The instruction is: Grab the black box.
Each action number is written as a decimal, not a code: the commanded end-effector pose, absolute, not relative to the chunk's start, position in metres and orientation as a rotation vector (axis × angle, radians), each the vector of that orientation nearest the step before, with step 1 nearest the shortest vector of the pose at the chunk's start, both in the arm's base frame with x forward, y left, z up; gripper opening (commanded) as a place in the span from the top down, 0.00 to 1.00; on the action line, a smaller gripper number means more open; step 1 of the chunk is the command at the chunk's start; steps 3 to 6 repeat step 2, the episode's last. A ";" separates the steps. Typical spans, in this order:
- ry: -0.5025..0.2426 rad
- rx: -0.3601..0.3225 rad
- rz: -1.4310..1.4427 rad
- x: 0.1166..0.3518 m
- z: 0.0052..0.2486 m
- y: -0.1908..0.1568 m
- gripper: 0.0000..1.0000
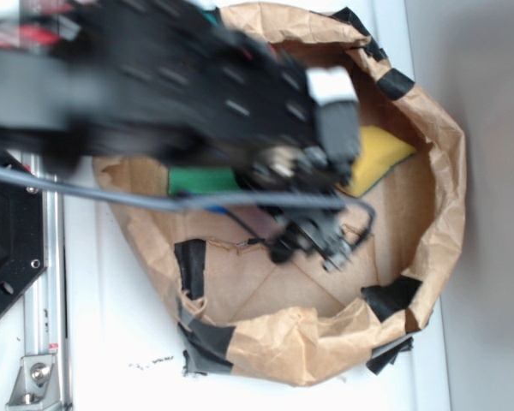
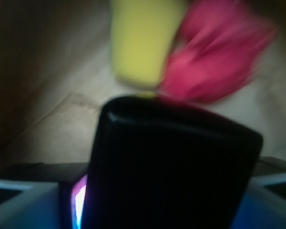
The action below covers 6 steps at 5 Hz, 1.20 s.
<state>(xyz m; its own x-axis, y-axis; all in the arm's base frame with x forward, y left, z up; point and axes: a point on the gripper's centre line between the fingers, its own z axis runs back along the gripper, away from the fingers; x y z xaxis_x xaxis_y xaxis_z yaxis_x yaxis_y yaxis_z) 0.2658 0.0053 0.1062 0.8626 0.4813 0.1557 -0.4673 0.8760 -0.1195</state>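
The black box (image 2: 171,167) fills the lower middle of the wrist view, glossy and dark, standing between my grey-blue fingers (image 2: 19,202). My gripper (image 2: 164,200) is shut on it, above the brown paper floor. In the exterior view the blurred black arm reaches from the upper left over the paper bag, and the gripper (image 1: 336,141) hangs beside the yellow sponge (image 1: 379,154). The box cannot be told apart from the arm in that view.
A yellow sponge (image 2: 143,43) and a red crumpled thing (image 2: 219,57) lie just beyond the box. A green block (image 1: 201,180) shows under the arm. The brown paper bag wall (image 1: 441,171), with black tape patches (image 1: 191,265), rings everything. A black base plate (image 1: 8,248) sits at left.
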 end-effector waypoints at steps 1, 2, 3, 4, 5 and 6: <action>-0.190 -0.083 0.083 0.282 0.189 0.008 1.00; -0.142 -0.093 0.086 0.280 0.186 -0.001 1.00; -0.142 -0.093 0.086 0.280 0.186 -0.001 1.00; -0.142 -0.093 0.086 0.280 0.186 -0.001 1.00; -0.142 -0.093 0.086 0.280 0.186 -0.001 1.00; -0.142 -0.093 0.086 0.280 0.186 -0.001 1.00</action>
